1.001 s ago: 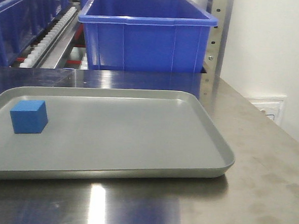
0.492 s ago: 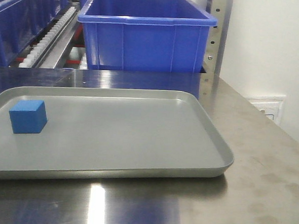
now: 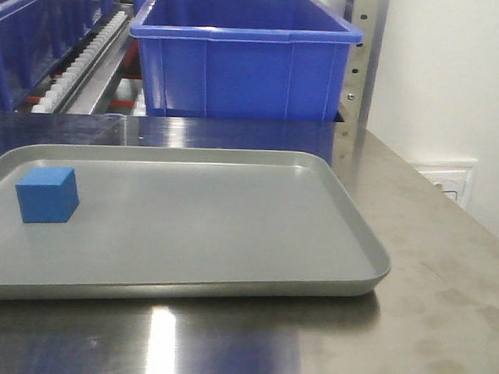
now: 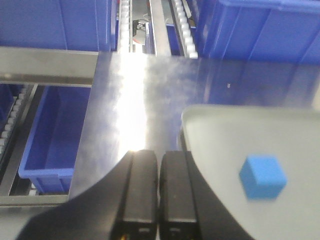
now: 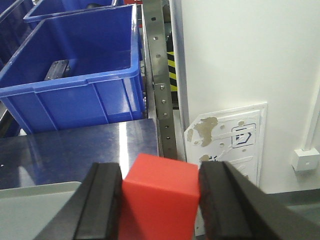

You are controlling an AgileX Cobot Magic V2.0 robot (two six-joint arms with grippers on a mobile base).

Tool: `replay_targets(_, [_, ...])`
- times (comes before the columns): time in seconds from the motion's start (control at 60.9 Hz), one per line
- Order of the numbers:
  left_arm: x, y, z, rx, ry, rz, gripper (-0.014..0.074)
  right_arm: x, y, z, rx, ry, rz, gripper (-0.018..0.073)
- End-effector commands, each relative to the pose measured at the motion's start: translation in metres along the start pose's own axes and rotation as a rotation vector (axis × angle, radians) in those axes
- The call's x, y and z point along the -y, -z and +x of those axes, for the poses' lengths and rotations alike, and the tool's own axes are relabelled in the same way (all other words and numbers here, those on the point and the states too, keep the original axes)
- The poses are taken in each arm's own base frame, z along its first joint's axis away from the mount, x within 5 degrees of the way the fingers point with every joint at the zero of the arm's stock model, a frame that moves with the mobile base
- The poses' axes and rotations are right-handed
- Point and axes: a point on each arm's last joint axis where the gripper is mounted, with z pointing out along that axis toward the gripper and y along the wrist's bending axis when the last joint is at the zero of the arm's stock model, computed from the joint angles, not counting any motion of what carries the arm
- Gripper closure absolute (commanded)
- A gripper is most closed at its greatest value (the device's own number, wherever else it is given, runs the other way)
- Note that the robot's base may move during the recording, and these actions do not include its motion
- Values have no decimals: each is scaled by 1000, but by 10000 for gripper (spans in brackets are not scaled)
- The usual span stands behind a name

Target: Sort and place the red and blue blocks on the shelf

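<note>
The blue block [image 3: 47, 194] rests on the left side of the grey tray [image 3: 230, 228]. In the left wrist view the blue block [image 4: 262, 176] lies to the right of my left gripper [image 4: 159, 156], which is shut and empty, hovering by the tray's [image 4: 225, 130] left rim. My right gripper [image 5: 161, 172] is shut on the red block [image 5: 160, 200], held in the air over the table's right end. The steel upright of the shelf [image 5: 157, 75] stands just behind it. Neither gripper shows in the front view.
A big blue crate [image 3: 240, 59] sits on the shelf [image 3: 363, 58] directly behind the tray, with more crates and roller rails [image 3: 84, 58] to the left. A lower crate [image 4: 55, 130] shows beyond the table's left edge. A white wall [image 3: 459, 81] bounds the right.
</note>
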Motion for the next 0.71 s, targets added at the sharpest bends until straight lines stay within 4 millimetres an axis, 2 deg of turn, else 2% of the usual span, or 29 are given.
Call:
replay_targets(0.0, [4,-7,-40,95,19,6,474,-2,4,-17,125,15,-13,511])
replay_targets(0.098, [6,-13,-55,66,18,11,474,-2,4,-17,125,15,-13,511])
replay_targets(0.213, [7,-12,-63,67,17,15,474,-2,4,-17,125,15,-13,511])
replay_targets(0.689, [8,-10,-65,88,19,16,474,-2,4,-17,125,15,-13,511])
